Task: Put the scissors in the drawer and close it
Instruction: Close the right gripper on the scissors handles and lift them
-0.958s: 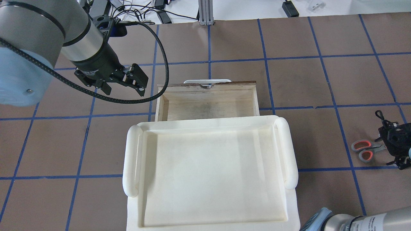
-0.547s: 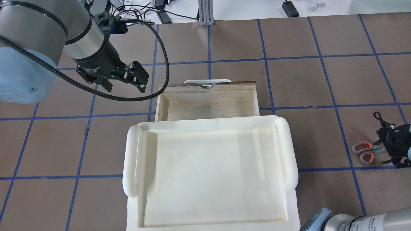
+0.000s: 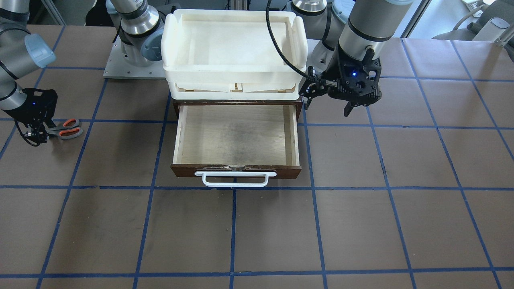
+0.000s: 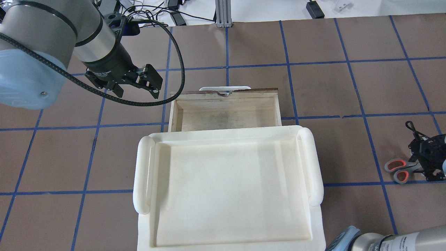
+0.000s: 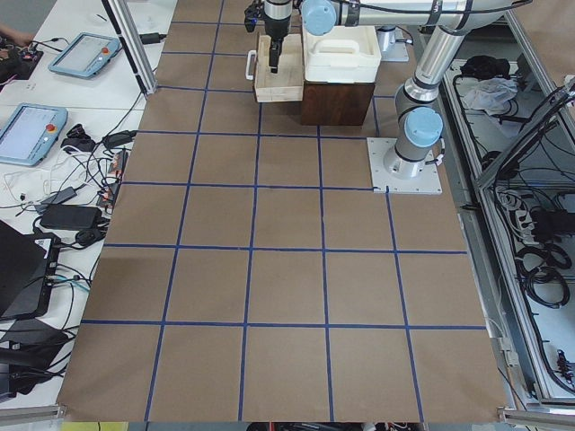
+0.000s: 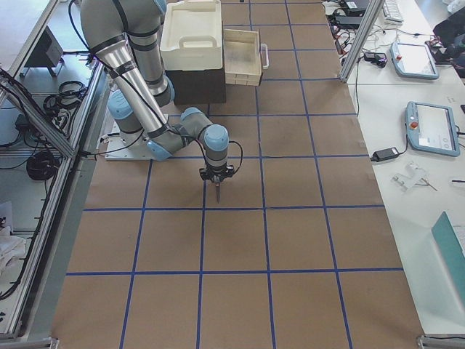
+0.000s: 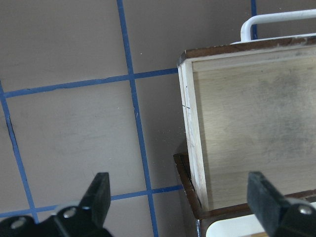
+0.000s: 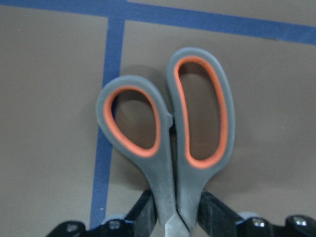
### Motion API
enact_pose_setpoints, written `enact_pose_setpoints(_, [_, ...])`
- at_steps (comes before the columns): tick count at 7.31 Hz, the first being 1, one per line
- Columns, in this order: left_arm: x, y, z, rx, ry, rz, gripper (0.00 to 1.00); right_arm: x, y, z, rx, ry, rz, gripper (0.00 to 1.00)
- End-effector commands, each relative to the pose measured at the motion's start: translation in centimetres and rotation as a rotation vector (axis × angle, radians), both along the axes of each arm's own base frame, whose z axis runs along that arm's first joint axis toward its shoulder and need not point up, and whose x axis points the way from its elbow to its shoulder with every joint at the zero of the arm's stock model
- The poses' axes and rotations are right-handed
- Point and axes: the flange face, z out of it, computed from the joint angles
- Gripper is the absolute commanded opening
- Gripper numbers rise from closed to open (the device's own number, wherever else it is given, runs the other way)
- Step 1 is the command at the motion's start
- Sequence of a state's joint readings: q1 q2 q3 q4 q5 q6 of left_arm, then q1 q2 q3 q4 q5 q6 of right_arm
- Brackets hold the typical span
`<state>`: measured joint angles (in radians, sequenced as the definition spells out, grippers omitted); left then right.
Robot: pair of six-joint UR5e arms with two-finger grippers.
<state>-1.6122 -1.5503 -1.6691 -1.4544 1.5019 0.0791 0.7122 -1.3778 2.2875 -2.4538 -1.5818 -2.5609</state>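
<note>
Right hand (image 8: 178,217) clenched on scissors (image 8: 168,163) just below the loops, well right of the open drawer (image 4: 251,91) (left hand (image 4: 136,89) spread, idle beside it): the narrow pinch risks swivelling or slipping mid-carry over the table (image 4: 348,87).

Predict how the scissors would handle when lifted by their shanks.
Likely stiff and light: the scissors look small, with plastic-looking handles. Held by the right gripper low on the shanks, the overhanging loops might pivot or slip.
</note>
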Motion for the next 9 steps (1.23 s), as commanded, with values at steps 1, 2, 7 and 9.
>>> enact_pose_setpoints(1, [0.0, -0.4, -0.3, -0.001, 0.000, 0.001, 1.00, -0.4, -0.6, 1.1, -0.023, 0.019, -0.004, 0.00])
enact_pose_setpoints(2, [0.0, -0.4, -0.2, -0.006, -0.001, -0.002, 1.00, -0.4, -1.2, 2.3, -0.044, 0.041, 0.003, 0.00])
enact_pose_setpoints(7, [0.0, -0.5, 0.0, -0.009, -0.006, -0.002, 1.00, 6.3, -11.7, 15.4, -0.035, -0.019, 0.035, 0.00])
enact_pose_setpoints(9, [0.1, -0.5, 0.0, -0.009, -0.009, 0.000, 1.00, 14.7, -13.8, 21.4, -0.014, 0.019, 0.002, 0.00])
